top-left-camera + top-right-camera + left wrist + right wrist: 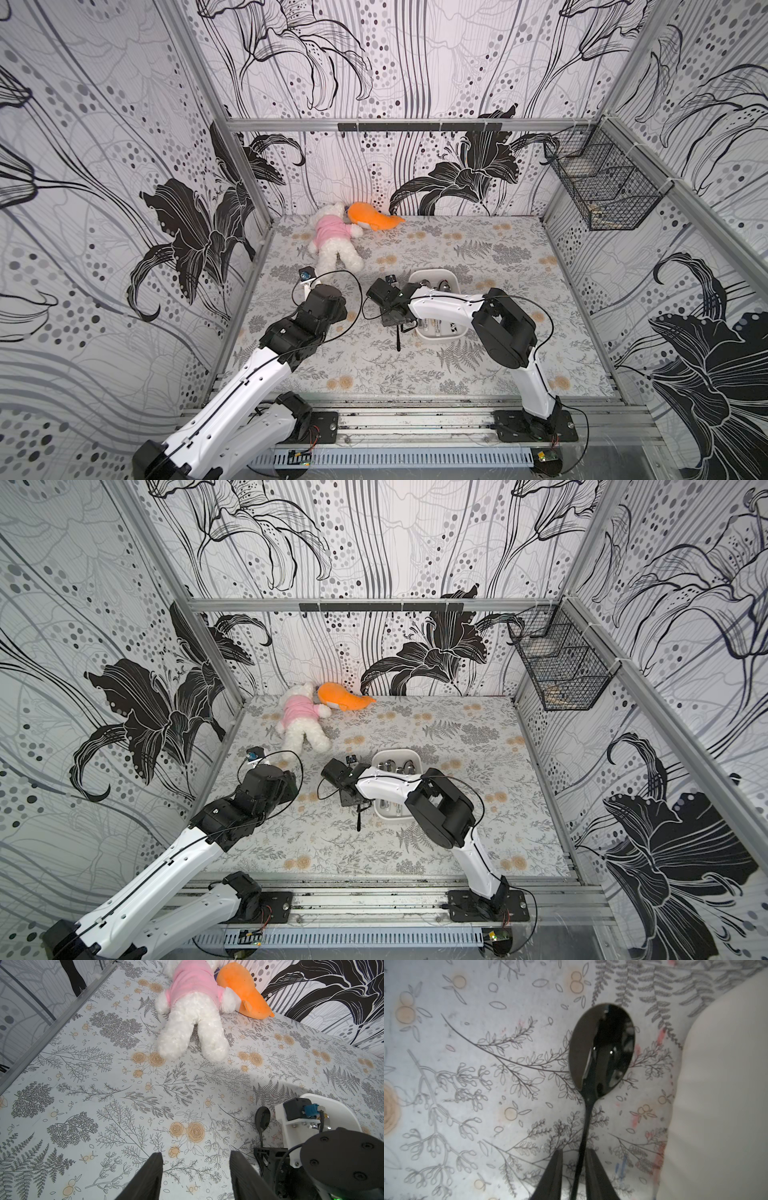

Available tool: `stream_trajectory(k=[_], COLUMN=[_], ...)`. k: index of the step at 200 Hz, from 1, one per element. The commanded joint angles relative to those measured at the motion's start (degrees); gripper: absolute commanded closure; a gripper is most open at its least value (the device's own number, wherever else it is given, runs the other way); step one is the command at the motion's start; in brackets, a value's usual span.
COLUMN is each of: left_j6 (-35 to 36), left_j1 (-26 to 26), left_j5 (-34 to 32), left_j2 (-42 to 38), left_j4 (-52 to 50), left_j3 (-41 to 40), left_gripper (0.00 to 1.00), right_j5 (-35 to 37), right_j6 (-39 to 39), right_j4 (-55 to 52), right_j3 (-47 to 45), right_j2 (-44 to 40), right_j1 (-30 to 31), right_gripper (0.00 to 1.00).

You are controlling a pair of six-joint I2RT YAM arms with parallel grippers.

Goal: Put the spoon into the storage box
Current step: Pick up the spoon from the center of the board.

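Observation:
A black spoon (602,1047) lies flat on the flowered table, right beside the white storage box (726,1084). My right gripper (575,1151) straddles its thin handle. One finger is at the handle and a narrow gap shows on the other side, so the jaws stand slightly open. In both top views the handle's end (398,340) (358,818) sticks out from under the right gripper (395,320), left of the storage box (434,274) (397,753). My left gripper (196,1154) hovers open and empty over bare table, left of the spoon (262,1119).
Several silver spoons (432,286) lie in the box. A white plush in a pink shirt (332,237) and an orange plush (372,218) lie at the back left. A black wire basket (602,187) hangs on the right wall. Metal frame rails edge the table.

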Motion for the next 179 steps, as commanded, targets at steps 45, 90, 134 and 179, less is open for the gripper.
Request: stream_trajectory(k=[45,90,134,179], left_j6=[1.2,1.1,0.9,0.9], left_j1=[0.3,0.3,0.4,0.3], left_j5=[0.6,0.4,0.1,0.1], left_j2=[0.3,0.3,0.2,0.3], left_j4=[1.2,1.2,1.1,1.1], left_j3=[-0.7,-0.8,-1.0,-1.0], left_gripper=[0.42,0.42,0.42,0.42], right_j5=[1.1,1.8,0.8,0.4], right_j6=[-1.1,-3.0,-4.8,-6.4], right_j4=[-1.2,-1.0,-0.5,-0.8], right_j3=[1.2,4.5,6.4,4.9], right_j2=[2.4,1.5,-2.2,-9.8], right_j1=[-1.1,-1.2,-1.2,-2.4], right_gripper=[0.95,1.00,1.00,1.00])
